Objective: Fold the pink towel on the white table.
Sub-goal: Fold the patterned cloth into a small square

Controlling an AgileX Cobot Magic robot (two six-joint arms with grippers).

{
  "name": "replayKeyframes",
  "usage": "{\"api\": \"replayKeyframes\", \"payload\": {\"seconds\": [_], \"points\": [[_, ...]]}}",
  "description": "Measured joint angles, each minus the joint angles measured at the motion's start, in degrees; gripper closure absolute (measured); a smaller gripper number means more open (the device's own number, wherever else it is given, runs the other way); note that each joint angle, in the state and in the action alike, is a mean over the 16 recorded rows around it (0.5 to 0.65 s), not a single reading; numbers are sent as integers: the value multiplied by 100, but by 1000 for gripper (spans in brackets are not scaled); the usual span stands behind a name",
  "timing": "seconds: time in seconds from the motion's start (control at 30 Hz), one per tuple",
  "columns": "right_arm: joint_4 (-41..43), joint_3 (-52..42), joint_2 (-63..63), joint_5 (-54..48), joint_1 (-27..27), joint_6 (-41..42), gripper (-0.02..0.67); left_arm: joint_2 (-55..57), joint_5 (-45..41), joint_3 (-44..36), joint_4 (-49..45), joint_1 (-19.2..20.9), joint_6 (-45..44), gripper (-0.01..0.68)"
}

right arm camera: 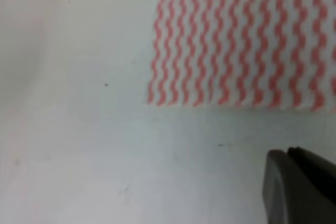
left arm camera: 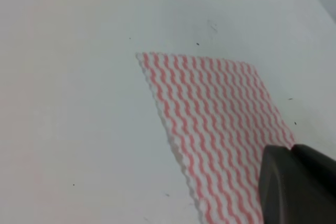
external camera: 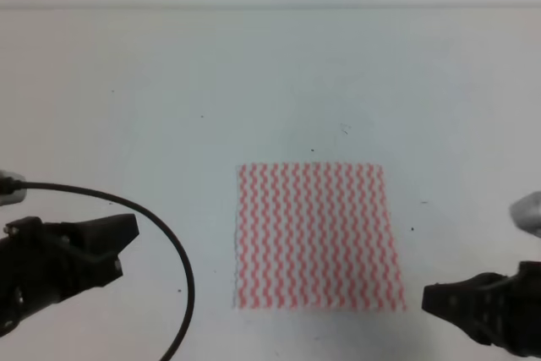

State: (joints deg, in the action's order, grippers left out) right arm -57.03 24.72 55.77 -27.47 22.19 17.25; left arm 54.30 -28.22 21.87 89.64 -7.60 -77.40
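Note:
The pink towel (external camera: 317,234) lies flat and unfolded on the white table (external camera: 169,107), a square of pink and white wavy stripes just right of centre. My left gripper (external camera: 127,243) hovers low at the left, well clear of the towel's left edge, and its fingers look shut on nothing. In the left wrist view the towel (left arm camera: 215,124) runs under the dark fingers (left arm camera: 294,187). My right gripper (external camera: 427,298) sits just off the towel's near right corner, also shut and empty. In the right wrist view the towel's near edge (right arm camera: 241,40) lies ahead of the fingers (right arm camera: 299,192).
A black cable (external camera: 182,268) loops from the left arm down over the table's near left. Small dark specks (external camera: 311,150) dot the surface behind the towel. The table's far edge (external camera: 270,8) runs across the top.

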Motion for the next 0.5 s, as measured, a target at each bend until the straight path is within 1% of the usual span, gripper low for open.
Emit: {"api": "replayKeyframes", "payload": {"seconds": [0.1,0.23,0.5], "points": [[-21,19,366,286,299,-29,651,74,-72,0,90,1,-138,673],[13,111,899,560,531,-28,650,113,-139,0,166,1,-257,673],[139,482,1926,700,598,49,641,117,-195,0,172,1,-361,673]]}}
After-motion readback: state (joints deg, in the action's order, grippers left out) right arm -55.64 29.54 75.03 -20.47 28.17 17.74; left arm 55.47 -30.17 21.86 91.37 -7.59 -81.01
